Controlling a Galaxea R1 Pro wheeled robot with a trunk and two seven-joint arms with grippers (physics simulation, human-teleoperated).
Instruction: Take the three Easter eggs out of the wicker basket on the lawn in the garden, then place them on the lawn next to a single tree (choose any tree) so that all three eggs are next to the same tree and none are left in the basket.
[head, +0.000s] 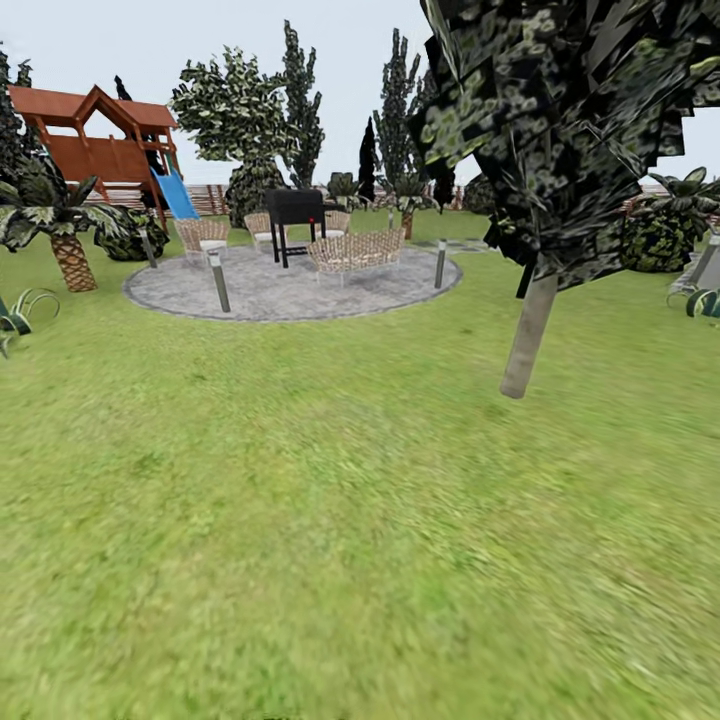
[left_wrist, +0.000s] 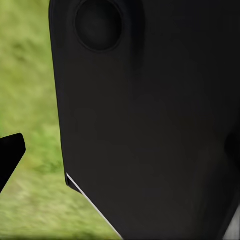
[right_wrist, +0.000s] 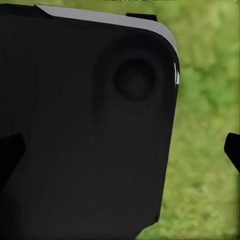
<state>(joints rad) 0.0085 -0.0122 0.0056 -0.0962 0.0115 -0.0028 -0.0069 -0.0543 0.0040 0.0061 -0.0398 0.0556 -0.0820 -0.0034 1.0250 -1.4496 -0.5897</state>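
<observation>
Grass of the lawn (head: 330, 560) lies nearest. Jaws of both arms: state cannot be told, each wrist view blocked by dark housing. Basket and eggs unsighted. Step judged: searching. Next move calls for locating the basket; a pale tree trunk (head: 527, 338) stands ahead right.

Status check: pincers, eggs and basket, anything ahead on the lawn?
Pincers: state can't be told, dark robot body blocks both wrist cameras. Open lawn ahead. Pale-trunked tree front right; paved circle with grill beyond.
</observation>
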